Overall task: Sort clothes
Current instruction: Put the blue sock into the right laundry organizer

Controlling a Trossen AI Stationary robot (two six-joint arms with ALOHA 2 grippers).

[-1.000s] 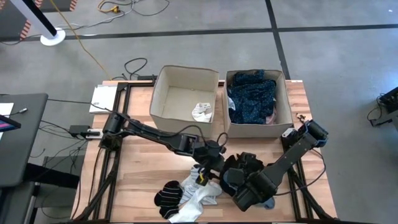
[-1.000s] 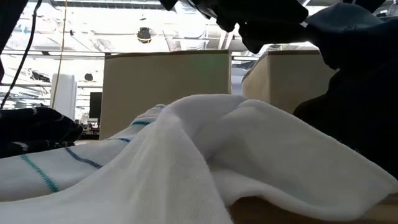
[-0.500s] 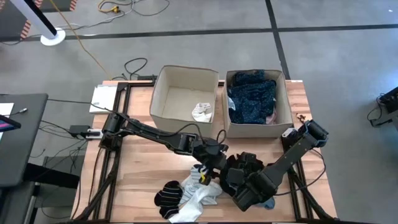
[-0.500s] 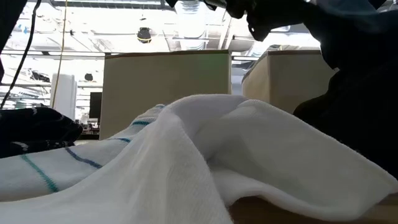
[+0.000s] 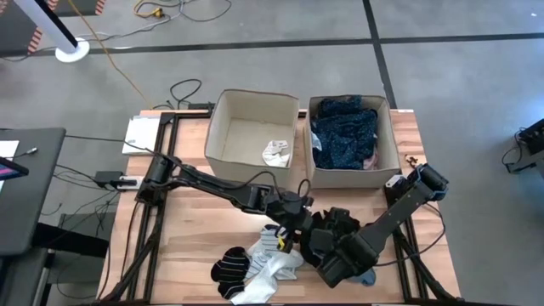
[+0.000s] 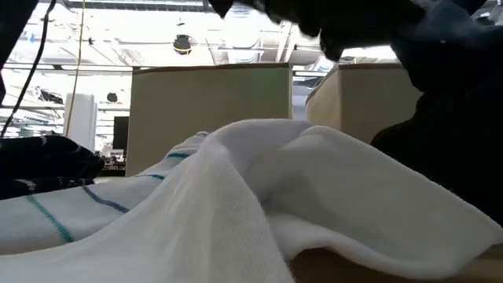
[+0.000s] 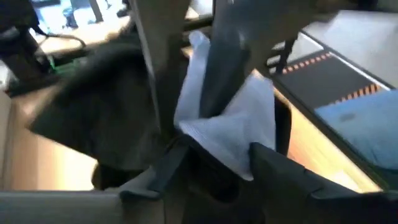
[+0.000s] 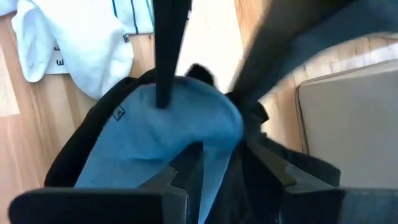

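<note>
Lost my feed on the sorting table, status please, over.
Left gripper closing on white cloth. Right gripper part open at light blue piece beside it. Socks loose on table; arms crowded close.

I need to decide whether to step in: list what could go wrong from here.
1. The left gripper and right gripper work close together over the clothes pile, so they could collide.
2. The right gripper is part open at a light blue piece wrapped in a black garment; both may lift together and get missorted.
</note>
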